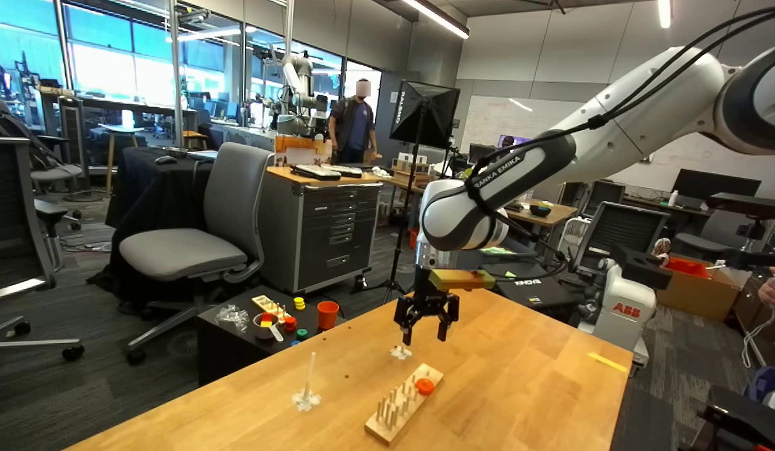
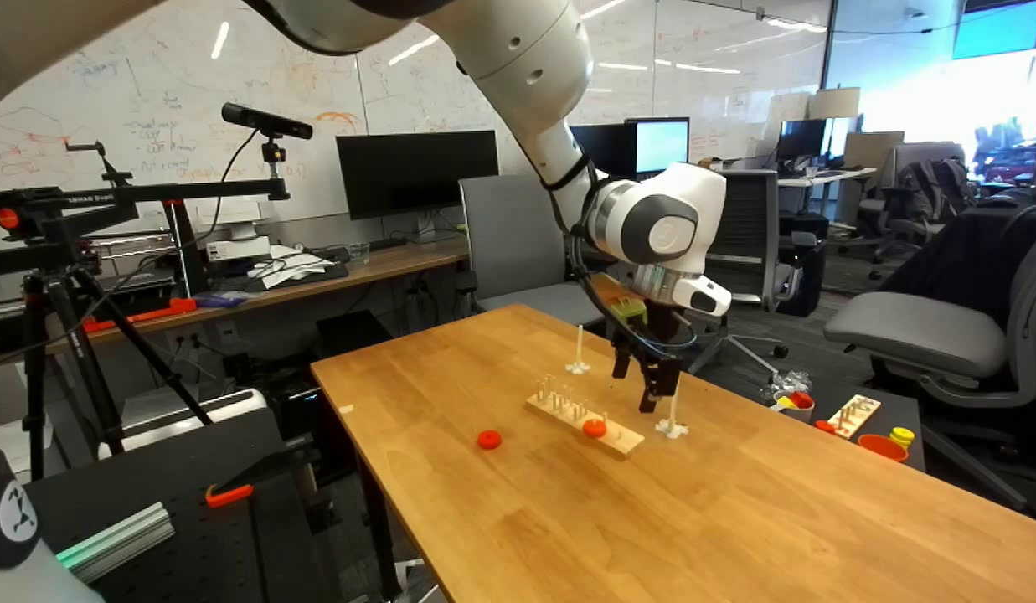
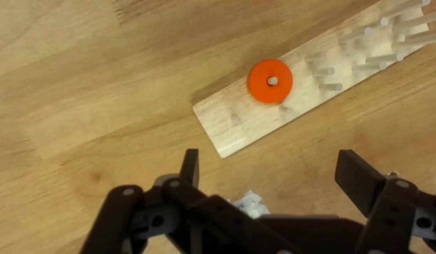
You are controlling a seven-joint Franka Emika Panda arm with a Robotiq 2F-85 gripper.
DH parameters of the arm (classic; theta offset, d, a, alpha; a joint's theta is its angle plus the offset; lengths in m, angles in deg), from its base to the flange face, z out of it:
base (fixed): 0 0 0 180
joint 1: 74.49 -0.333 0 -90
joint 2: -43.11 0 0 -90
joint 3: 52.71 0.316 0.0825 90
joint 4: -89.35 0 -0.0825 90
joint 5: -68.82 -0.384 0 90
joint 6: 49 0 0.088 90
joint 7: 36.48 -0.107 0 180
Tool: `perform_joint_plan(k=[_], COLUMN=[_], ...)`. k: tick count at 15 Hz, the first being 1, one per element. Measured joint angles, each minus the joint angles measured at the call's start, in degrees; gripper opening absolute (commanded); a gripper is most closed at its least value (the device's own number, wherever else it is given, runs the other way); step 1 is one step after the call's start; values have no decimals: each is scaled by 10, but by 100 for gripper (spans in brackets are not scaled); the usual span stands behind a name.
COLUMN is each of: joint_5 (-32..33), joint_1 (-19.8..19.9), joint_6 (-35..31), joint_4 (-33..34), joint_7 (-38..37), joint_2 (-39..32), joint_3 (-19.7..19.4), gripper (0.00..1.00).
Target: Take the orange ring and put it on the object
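The long pale wooden block [image 1: 387, 430] with upright pegs lies flat on the table; it also shows in an exterior view [image 2: 625, 443] and the wrist view [image 3: 221, 128]. One orange ring [image 3: 258, 86] sits around a peg near the block's end and shows in both exterior views [image 1: 425, 386] [image 2: 595, 428]. Another orange ring [image 2: 489, 439] lies flat on the bare table beside the block, seen only in an exterior view. My gripper [image 1: 425, 331] is open and empty, above the table beyond the block's ring end. Its fingers [image 3: 270, 169] are wide apart in the wrist view.
Two thin upright stems [image 2: 579, 345] [image 2: 673, 409] stand on small white bases on the table, one near below my gripper; its base [image 3: 252, 204] shows between the fingers. A low black side table [image 1: 230, 351] holds an orange cup [image 1: 327, 314] and another pegged board [image 1: 268, 306].
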Motion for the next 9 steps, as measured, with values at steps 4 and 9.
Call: perform_joint_plan(k=[4,9], joint_5=[21,55], joint_1=[-9,-34], joint_6=[-14,-19], joint_4=[-40,-97], joint_7=[-18,-56], joint_2=[51,108], joint_3=[-19,-38], gripper=[100,100])
